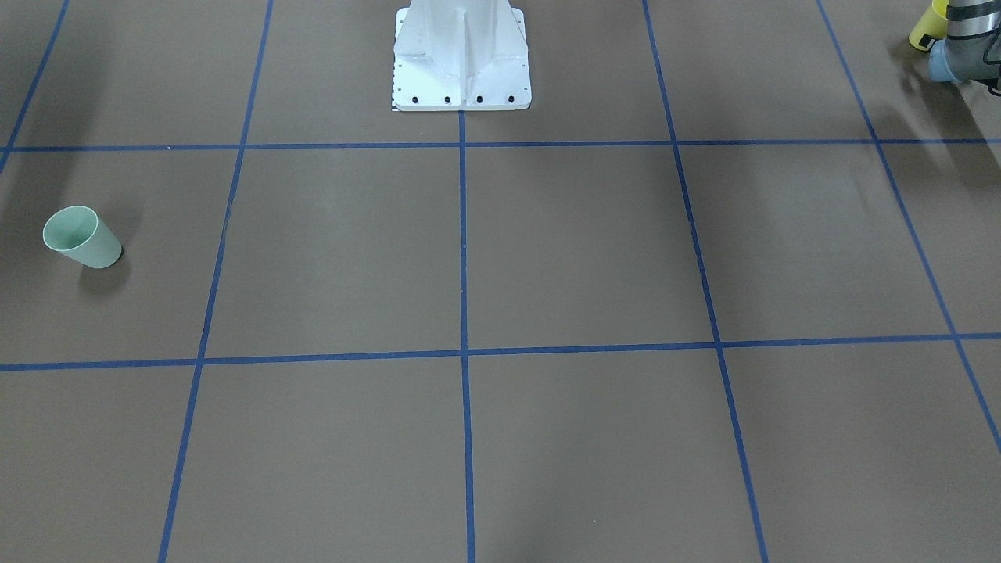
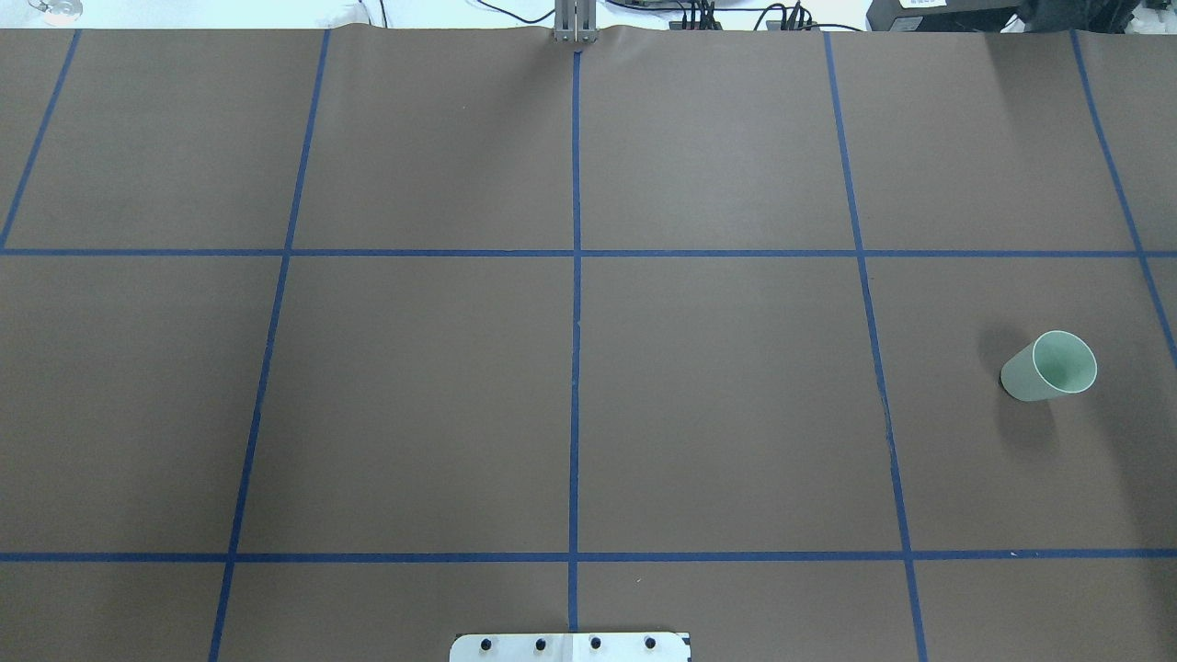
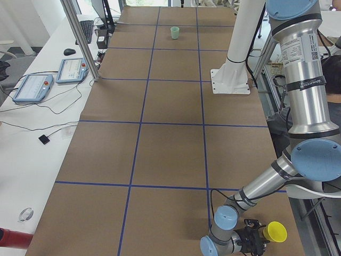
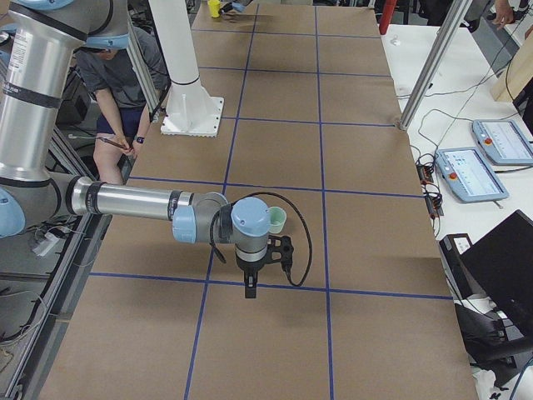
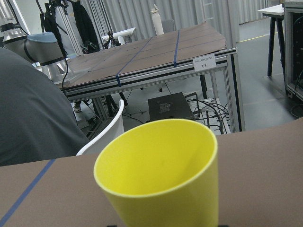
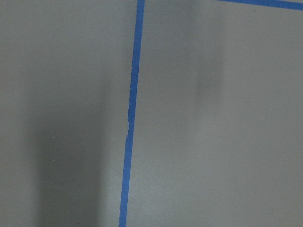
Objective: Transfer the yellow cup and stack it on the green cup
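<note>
Yellow cup [image 3: 276, 232] sits right before the left claw [image 3: 259, 241].

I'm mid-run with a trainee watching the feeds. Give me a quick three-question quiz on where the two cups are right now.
1. True or false: the green cup is lying on its side.
2. Multiple choice: which wrist view shows the yellow cup close up? A) left wrist B) right wrist C) both
3. Short answer: is the yellow cup stacked on the green cup yet?

Key:
1. False. It stands upright with its rim up.
2. A. The right wrist view shows only brown surface and blue tape.
3. No. The cups are far apart, and the green cup is empty.
</note>
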`<action>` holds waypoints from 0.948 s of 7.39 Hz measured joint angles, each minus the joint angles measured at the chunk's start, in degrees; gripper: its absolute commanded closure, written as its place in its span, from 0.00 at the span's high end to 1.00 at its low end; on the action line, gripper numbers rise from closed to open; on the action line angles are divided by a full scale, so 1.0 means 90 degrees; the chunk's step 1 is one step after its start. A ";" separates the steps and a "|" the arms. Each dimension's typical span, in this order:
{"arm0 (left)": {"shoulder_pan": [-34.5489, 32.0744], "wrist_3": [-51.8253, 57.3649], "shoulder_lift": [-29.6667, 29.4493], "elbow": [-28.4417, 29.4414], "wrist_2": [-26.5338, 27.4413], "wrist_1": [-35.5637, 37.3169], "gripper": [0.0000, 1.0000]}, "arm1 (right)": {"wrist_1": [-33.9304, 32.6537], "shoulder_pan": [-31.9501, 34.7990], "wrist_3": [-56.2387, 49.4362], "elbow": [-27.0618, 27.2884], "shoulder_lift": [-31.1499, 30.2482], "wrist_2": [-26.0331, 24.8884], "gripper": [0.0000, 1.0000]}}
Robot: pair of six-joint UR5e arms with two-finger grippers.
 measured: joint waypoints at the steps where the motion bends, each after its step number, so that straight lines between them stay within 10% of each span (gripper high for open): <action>1: 0.0002 -0.0020 0.0000 0.0000 0.0004 -0.0005 0.06 | -0.0002 0.0000 0.0001 -0.0004 0.0000 0.0000 0.99; 4: 0.0006 -0.0026 -0.0007 -0.0008 0.0026 0.0008 0.99 | -0.0003 0.0000 0.0000 -0.0009 -0.0006 0.0000 0.99; 7: 0.0007 0.0032 -0.0006 -0.0010 0.0205 0.0164 1.00 | -0.0003 0.0000 0.0005 -0.0012 -0.0013 0.0000 0.99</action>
